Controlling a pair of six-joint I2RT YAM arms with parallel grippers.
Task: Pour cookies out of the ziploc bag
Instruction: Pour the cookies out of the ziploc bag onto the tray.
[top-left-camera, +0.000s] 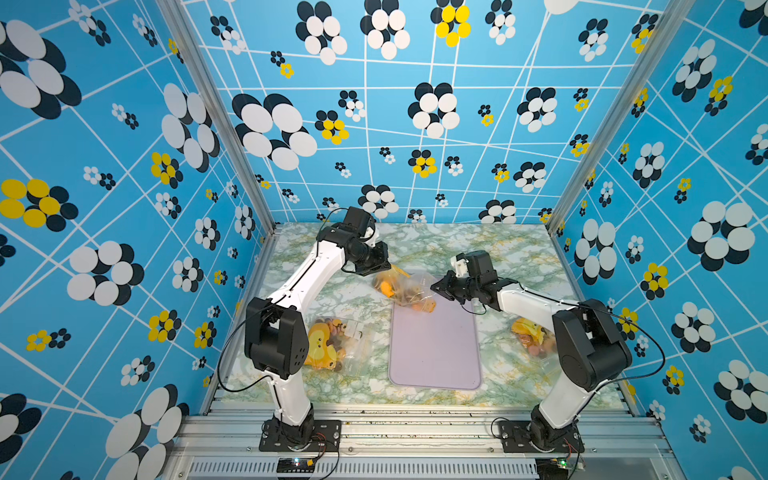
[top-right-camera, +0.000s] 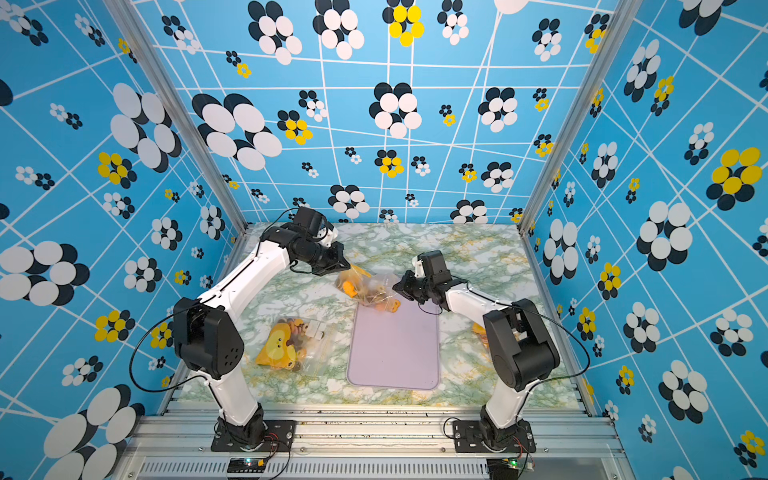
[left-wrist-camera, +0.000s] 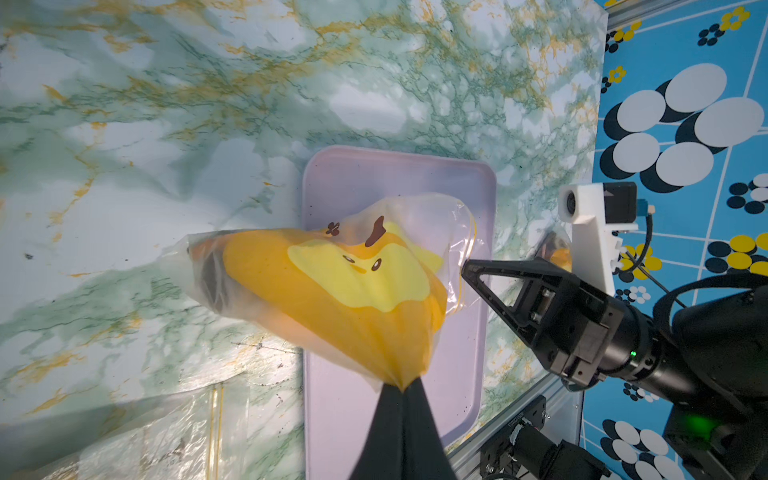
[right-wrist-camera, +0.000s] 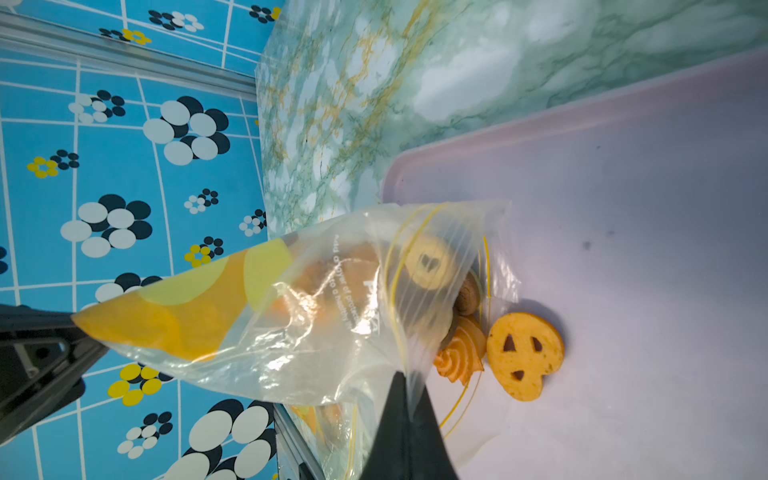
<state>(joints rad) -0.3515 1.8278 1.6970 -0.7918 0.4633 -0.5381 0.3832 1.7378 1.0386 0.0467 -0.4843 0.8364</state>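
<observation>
Aluminium rails (top-left-camera: 415, 424) front green-marbled tabletop (top-left-camera: 519, 257) enclosed by blue flowered walls (top-left-camera: 374, 137).

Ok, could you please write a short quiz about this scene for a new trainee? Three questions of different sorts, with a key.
1. True or false: the left fingers and the right fingers both pinch the same ziploc bag.
2. The pumpkin-face cookie lies: A inside the bag; B on the lilac tray; C between the right fingers.
3. How many spare bags lie unheld beside the tray?

Key: 1 true; 2 B; 3 two, one on each side of the tray.
</observation>
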